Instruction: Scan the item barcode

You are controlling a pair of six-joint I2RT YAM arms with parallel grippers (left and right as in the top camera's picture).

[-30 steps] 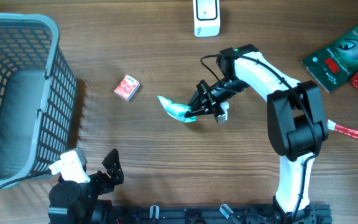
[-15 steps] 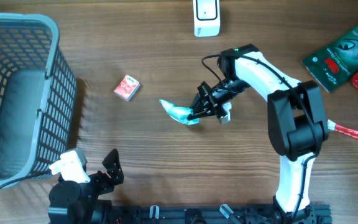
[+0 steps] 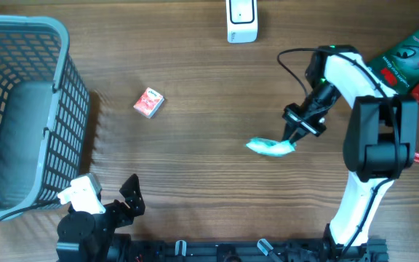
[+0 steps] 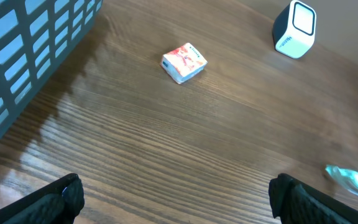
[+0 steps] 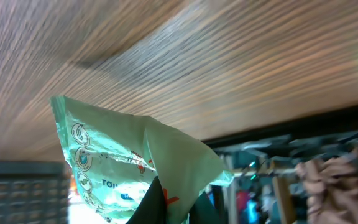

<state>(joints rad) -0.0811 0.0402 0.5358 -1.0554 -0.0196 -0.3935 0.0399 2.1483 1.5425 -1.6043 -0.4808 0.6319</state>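
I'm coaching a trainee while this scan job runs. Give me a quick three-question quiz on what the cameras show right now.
1. Multiple choice: what is the right claw holding?
A) a red bottle
B) the green packet
C) nothing
2. True or false: the left claw is shut.
3. Fill in: in the overhead view, the white scanner stands at the ____ edge of the picture.

Key
1. B.
2. False: its fingers stand wide open with nothing between them.
3. Top.
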